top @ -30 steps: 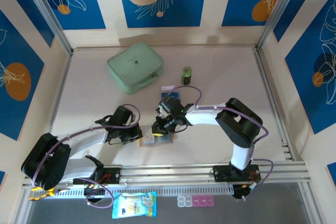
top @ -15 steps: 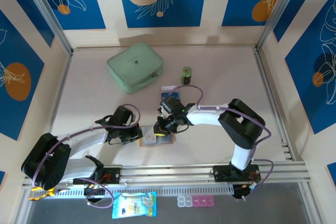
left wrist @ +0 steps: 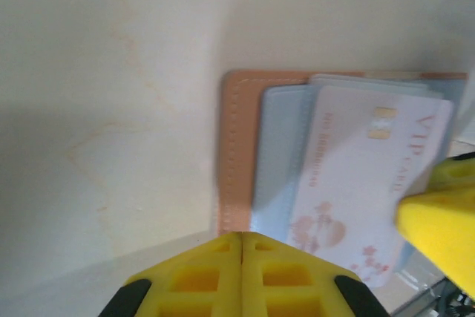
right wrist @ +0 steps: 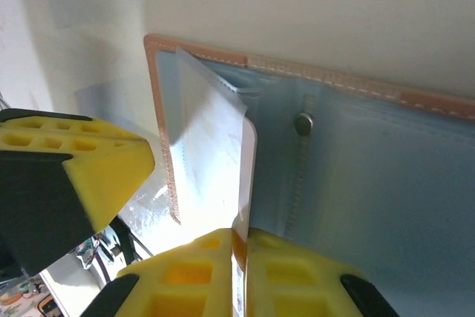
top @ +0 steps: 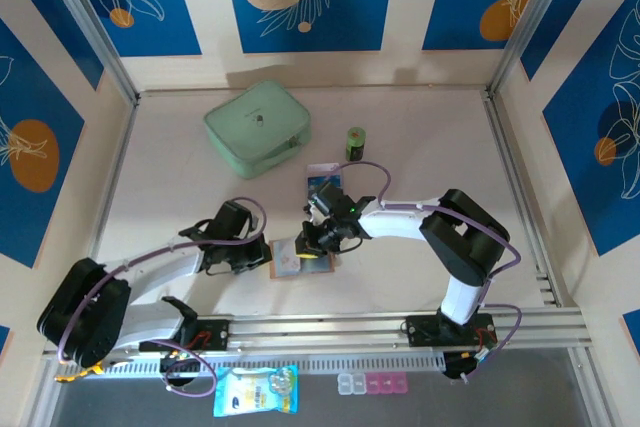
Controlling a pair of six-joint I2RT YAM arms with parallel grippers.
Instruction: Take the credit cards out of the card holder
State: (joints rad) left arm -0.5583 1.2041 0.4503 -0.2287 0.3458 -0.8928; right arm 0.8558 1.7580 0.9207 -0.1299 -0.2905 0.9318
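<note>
Right gripper (right wrist: 239, 237) pinches one white plastic card (right wrist: 211, 161) in the single open tan leather card holder (right wrist: 371, 168); left gripper (left wrist: 241, 238), fingers together, sits at its edge.

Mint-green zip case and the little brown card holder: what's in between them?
A small pink-and-blue item. In the top view, it lies between the mint-green zip case and the card holder.

A white credit card (left wrist: 356, 176), lying on a tan card holder (left wrist: 236, 154), carries the letters "VIP" beside its gold chip. The smaller line of print is too blurred to read.
</note>
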